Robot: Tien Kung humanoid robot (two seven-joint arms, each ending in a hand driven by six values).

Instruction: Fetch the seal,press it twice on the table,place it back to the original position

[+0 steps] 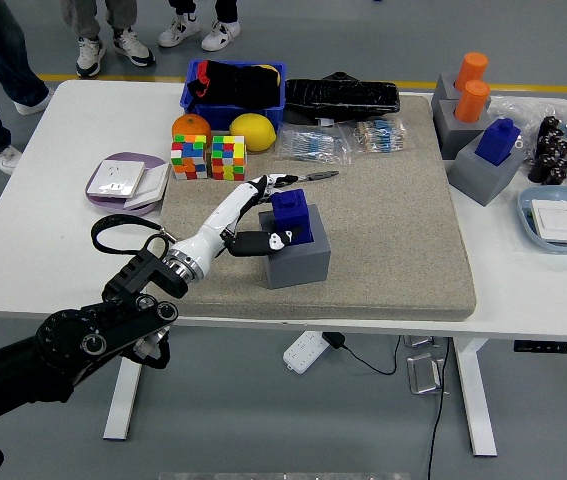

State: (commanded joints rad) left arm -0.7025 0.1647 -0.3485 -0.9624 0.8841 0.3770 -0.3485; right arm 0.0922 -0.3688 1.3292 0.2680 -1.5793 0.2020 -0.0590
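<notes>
You are looking at the left hand [259, 213] reaching in from the lower left and closing on the blue seal [291, 216]. The thumb [255, 241] is pressing against the seal's near left face, while the remaining fingers [268, 183] are extending past its far left side; whether those fingers are touching the seal cannot be told. The hand is therefore pinching the seal loosely rather than lying spread.

The seal is sitting directly to the right of the hand, upright in the top of its grey holder block [298, 257], which is resting on the beige mat [393, 230]. Beyond the fingertips, a small metal tool [313, 176] is lying on the mat. Farther beyond the hand, two colour cubes [209, 156] are standing side by side at the mat's far left edge.
</notes>
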